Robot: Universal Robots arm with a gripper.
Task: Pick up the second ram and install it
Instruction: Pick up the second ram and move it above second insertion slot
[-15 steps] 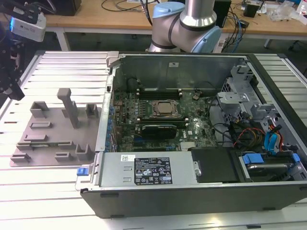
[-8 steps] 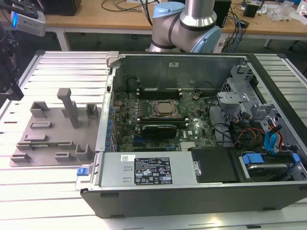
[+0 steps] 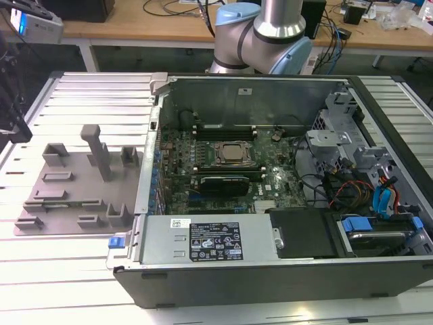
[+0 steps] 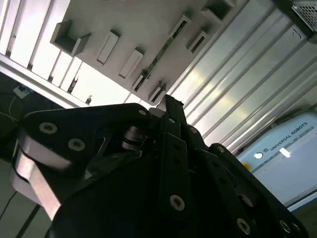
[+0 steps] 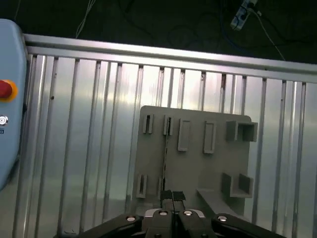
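The second ram [image 5: 166,151] is a thin dark stick standing on edge in slotted holders on the grey holder plate [image 5: 198,166]. In the second wrist view the second ram [image 4: 159,53] shows as a narrow green strip on the same plate [image 4: 99,20]. My gripper [image 5: 172,196] hangs well above the plate with its black fingers pressed together, shut on nothing, the tips lined up over one end of the stick. In the second wrist view, the gripper [image 4: 171,105] points at the plate. In the exterior view the plate [image 3: 74,177] lies on the exterior view's left of the open computer case [image 3: 270,271].
The motherboard [image 3: 223,162] lies inside the case with the CPU socket [image 3: 230,152] at its middle. Cables and drive bays [image 3: 365,183] crowd the case's right side. A tall grey post [image 3: 97,150] rises from the plate. A pendant with a red button [image 5: 4,89] rests on the ribbed table.
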